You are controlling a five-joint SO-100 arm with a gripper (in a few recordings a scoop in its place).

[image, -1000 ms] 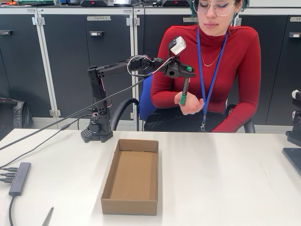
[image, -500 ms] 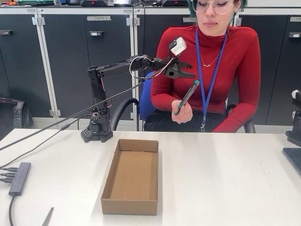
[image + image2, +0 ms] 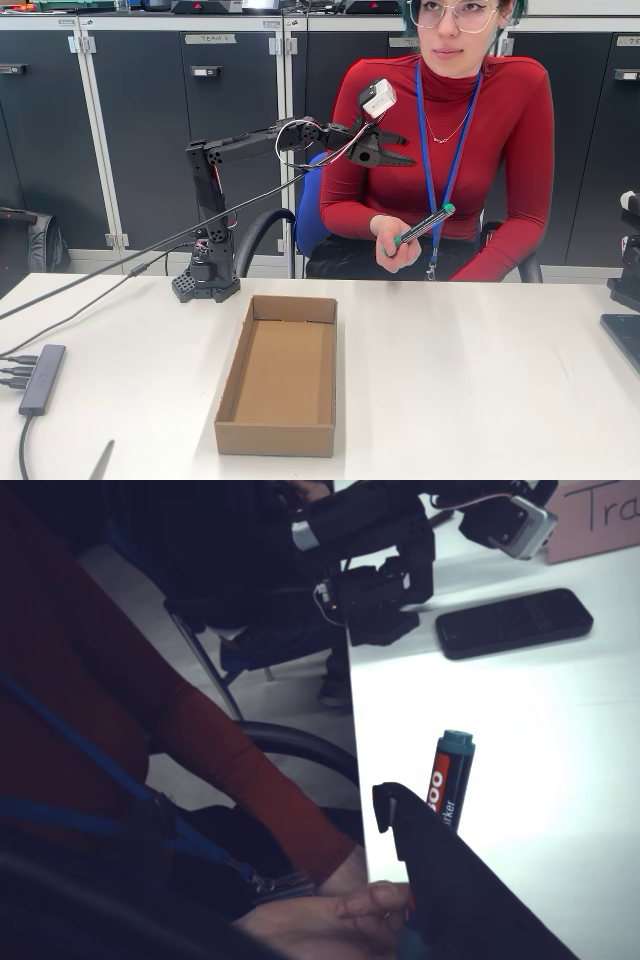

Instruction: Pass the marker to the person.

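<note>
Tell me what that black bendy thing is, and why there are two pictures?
It is a little robot arm standing on a white table. Its claw at the end is open and holds nothing. The person sitting behind the table holds the marker in one hand. A cardboard box lies on the table. One picture comes from a camera facing the table. The other comes from a camera riding on the arm, so it sees the marker and hand up close.
</note>
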